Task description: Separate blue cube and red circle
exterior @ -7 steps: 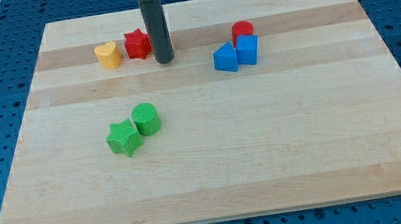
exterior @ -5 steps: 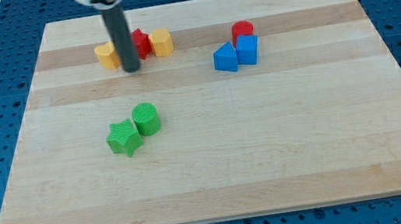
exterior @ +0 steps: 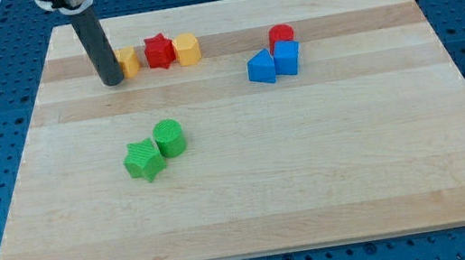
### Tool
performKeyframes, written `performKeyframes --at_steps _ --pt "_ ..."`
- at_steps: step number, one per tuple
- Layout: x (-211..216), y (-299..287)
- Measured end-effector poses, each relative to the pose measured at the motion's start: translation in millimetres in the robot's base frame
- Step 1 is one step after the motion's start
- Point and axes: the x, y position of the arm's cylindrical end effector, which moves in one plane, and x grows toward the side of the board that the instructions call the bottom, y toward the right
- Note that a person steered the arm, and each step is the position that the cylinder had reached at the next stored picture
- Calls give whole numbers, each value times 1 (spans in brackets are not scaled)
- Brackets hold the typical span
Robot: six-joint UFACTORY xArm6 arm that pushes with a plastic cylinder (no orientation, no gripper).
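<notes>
My tip (exterior: 112,81) has slid further to the view's left and now stands against the yellow heart block (exterior: 126,62), far from the blue cube (exterior: 287,57). It is a bare rod and holds nothing. The red cylinder (exterior: 281,36) still touches that cube, so the separation is not begun.

- The rod hides the left part of the yellow block (exterior: 127,61); its shape cannot be made out.
- The blue cube (exterior: 287,57) covers the lower part of the red circle (exterior: 281,35).
- The rod's mount runs off the view's top.
</notes>
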Motion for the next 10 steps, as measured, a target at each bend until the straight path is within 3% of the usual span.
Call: performKeyframes --at_steps 3,4,5,10 --pt "-13 1" --pt "6 8" --pt "28 55" --pt "22 233"
